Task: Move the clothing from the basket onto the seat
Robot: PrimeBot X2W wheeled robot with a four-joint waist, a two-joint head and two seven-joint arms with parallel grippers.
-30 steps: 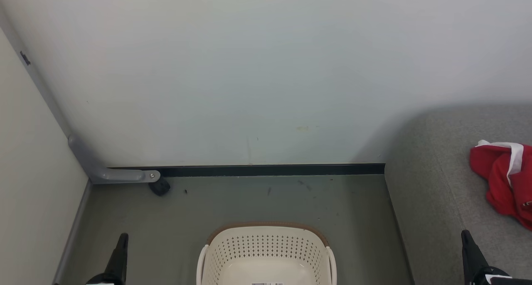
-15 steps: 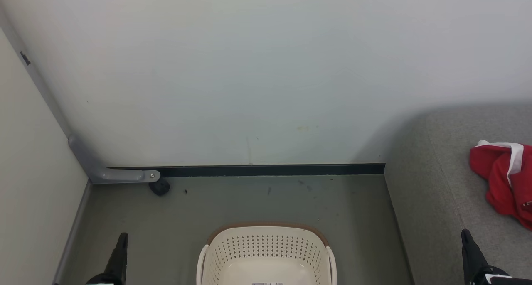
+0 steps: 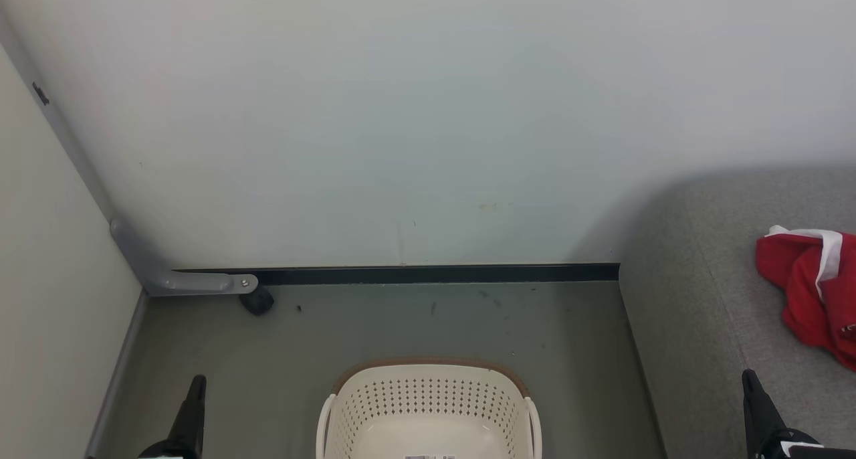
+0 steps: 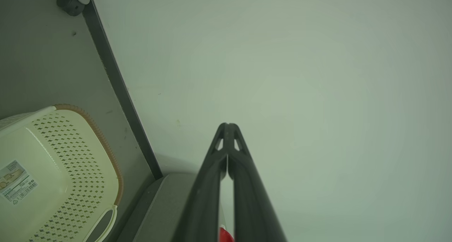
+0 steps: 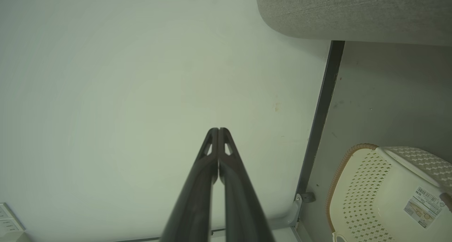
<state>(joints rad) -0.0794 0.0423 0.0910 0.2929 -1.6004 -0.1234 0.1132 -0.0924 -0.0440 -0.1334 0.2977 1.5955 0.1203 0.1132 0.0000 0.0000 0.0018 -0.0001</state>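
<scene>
while the pale wall (image 3: 428,111) is rising behind everything, the grey floor (image 3: 401,325) is stretching out at its foot, a dark strip running along the join. the seat (image 3: 702,312) is sitting at the right, its rounded edge meeting the floor. the basket (image 3: 428,399) is standing on the floor low in the middle of the head view, its bare bottom showing a white label (image 4: 17,182). the clothing (image 3: 806,292) is lying crumpled on the seat, well apart from the basket, red with a white band. the left gripper (image 3: 197,382) is pointing up at the lower left, fingers pressed together and holding nothing. the right gripper (image 3: 749,377) is pointing up against the seat, likewise clenched on nothing. a small dark caster (image 3: 257,302) is resting by the wall.
</scene>
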